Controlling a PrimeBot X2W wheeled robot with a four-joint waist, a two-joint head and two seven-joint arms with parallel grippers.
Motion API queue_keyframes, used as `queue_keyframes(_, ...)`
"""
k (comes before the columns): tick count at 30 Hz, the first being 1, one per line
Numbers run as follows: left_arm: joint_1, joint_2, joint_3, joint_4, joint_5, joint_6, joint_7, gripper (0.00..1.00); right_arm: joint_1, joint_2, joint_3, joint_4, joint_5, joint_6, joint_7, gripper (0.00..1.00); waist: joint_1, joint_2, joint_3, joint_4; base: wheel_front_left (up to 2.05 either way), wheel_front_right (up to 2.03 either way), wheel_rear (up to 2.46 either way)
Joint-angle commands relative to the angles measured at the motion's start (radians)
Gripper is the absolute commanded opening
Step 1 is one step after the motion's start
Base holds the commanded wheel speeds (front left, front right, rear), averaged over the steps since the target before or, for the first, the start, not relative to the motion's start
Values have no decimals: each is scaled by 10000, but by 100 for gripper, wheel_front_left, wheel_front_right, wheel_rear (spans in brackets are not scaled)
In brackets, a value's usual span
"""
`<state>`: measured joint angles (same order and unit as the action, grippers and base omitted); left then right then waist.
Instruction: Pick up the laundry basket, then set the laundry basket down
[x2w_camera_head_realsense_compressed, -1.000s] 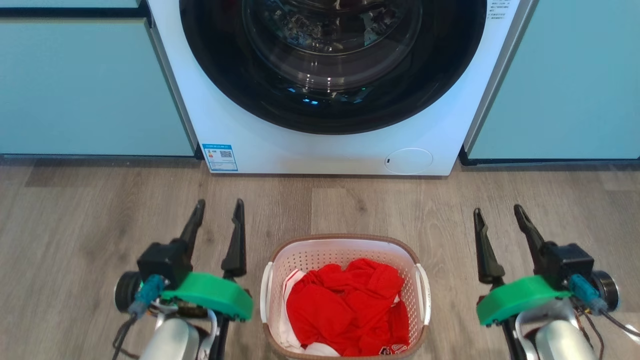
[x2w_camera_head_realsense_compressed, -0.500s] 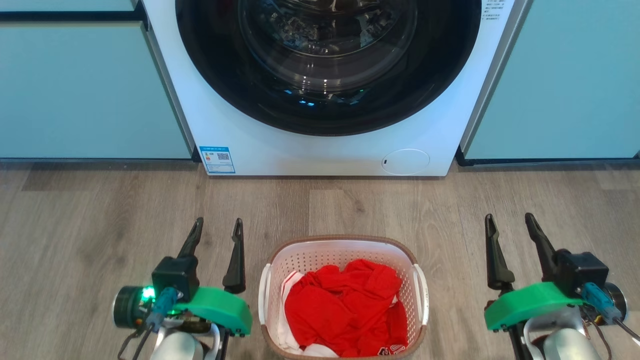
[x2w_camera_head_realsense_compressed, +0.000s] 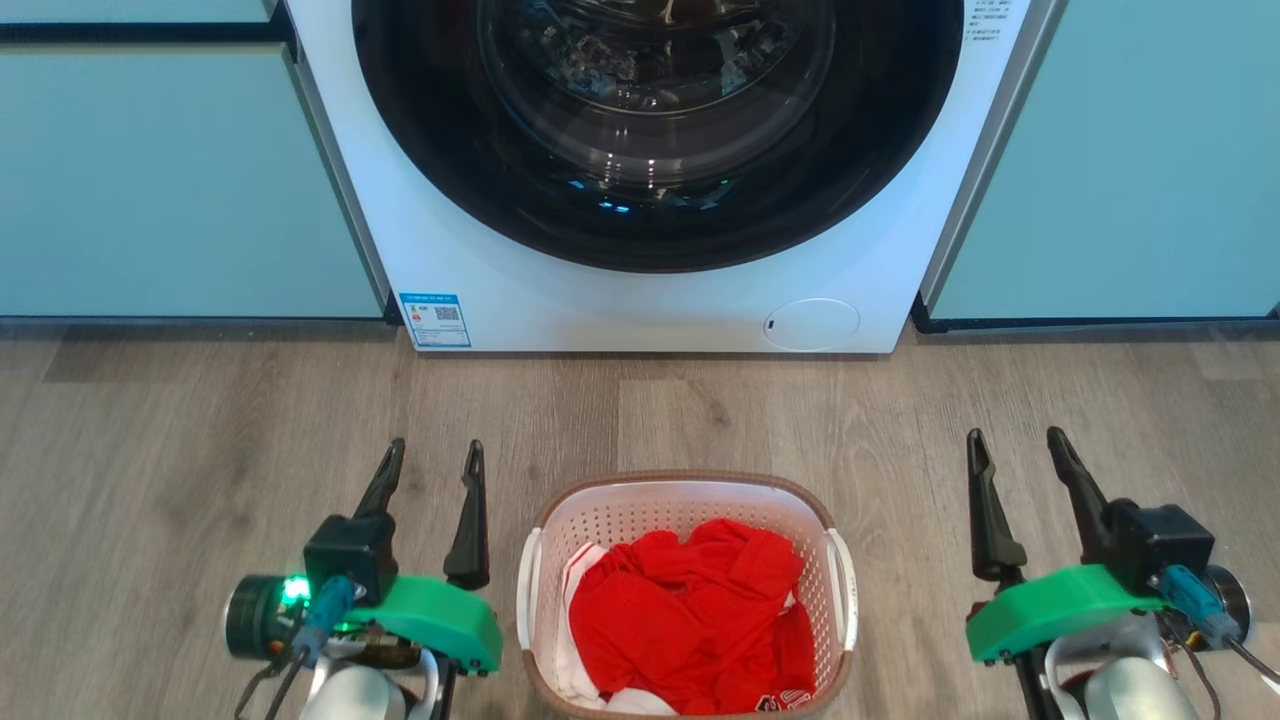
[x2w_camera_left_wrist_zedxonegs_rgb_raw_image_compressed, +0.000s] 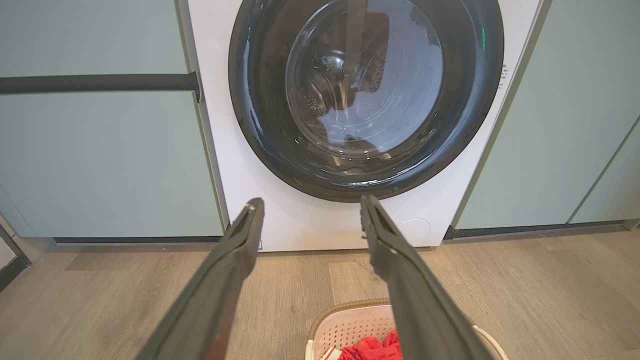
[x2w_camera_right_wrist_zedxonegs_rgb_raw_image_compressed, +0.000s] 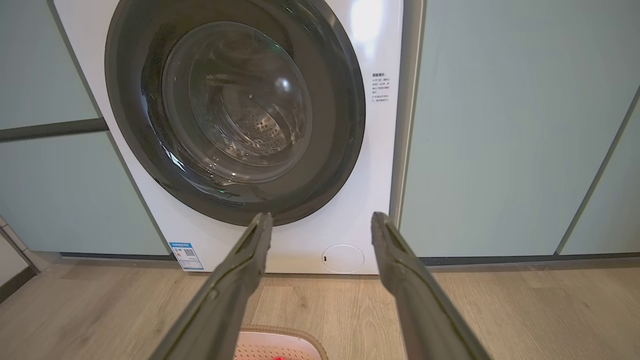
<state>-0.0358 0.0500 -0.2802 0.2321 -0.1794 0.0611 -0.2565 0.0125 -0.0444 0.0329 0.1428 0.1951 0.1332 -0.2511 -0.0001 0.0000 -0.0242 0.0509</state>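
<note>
Head view: laundry basket (x2w_camera_head_realsense_compressed: 650, 515) standing on wood floor (x2w_camera_head_realsense_compressed: 760, 410) in front of washing machine (x2w_camera_head_realsense_compressed: 640, 300), red clothes (x2w_camera_head_realsense_compressed: 690, 620) inside. Left gripper (x2w_camera_head_realsense_compressed: 435, 447) just beside basket's left side, fingers spread, empty. Right gripper (x2w_camera_head_realsense_compressed: 1014, 436) farther off on right, fingers spread, empty.

Perforated plastic laundry basket (x2w_camera_head_realsense_compressed: 680, 505) holds soft red cloth (x2w_camera_head_realsense_compressed: 690, 620) on matt wood-grain floor (x2w_camera_head_realsense_compressed: 200, 450).

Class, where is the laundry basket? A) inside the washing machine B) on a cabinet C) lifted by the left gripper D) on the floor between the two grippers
D: the laundry basket rests on the wooden floor, with the open left gripper and open right gripper on either side, neither holding it.
</note>
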Motion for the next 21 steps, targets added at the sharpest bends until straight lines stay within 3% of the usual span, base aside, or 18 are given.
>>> queue_keyframes(1,-204,3,357,-288,-26,-10,-53,100,-217,-59,257,-299,54,-25,-107,100,1,0,-5,-7,0,0,0)
queue_keyframes(18,-207,3,406,-311,-336,-139,-53,100,-269,-59,264,-286,42,-25,-107,100,1,0,29,26,0,0,0)
queue_keyframes(19,3,0,30,16,-350,-170,0,0,-2,2,21,5,-1,0,0,0,1,0,29,27,0,0,0)
queue_keyframes(21,44,4,-8,261,-394,-177,6,0,17,19,32,238,9,0,19,0,1,0,30,27,0,0,0)
